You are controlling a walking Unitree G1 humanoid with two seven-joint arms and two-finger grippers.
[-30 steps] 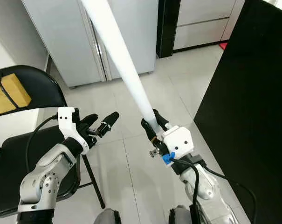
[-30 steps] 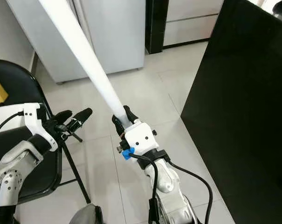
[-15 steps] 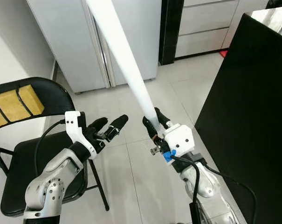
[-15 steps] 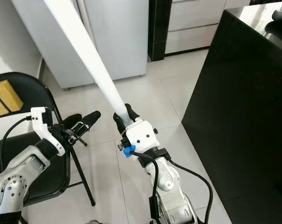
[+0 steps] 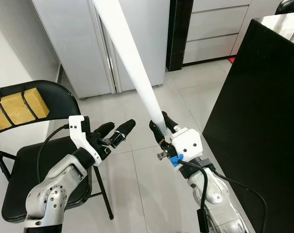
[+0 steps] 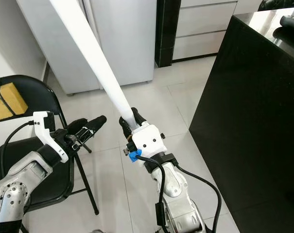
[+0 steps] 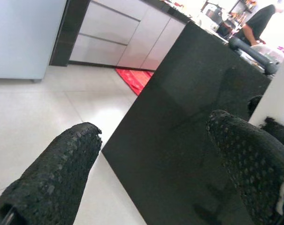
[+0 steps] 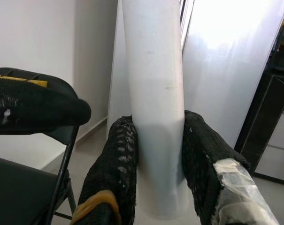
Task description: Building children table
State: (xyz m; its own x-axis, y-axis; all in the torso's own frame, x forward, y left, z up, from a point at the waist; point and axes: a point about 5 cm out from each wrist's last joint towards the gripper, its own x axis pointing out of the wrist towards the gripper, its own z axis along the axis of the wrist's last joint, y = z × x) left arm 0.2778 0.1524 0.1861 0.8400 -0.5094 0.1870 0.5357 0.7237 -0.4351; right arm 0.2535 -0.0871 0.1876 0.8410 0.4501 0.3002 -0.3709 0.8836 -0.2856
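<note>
Beside the black folding metal chair (image 5: 25,170), whose backrest carries yellow sponge pads (image 5: 18,106) under black straps, the left gripper (image 5: 116,133) hovers over the pale tiled floor (image 5: 151,194) with its two black fingers spread wide and nothing between them. Just right of the chair, the right gripper (image 5: 161,127) is clamped around the lower end of a long white cylindrical table leg (image 5: 132,63), which slants up and away across the grey refrigerator doors (image 5: 78,43) behind the chair. Farthest right of the chair stands a tall black counter (image 5: 258,121). The step in hand appears to be carrying the leg to its assembly point; doing it well likely means bringing the free gripper onto the shaft higher up to steady the long overhang and keeping it off the refrigerator.
</note>
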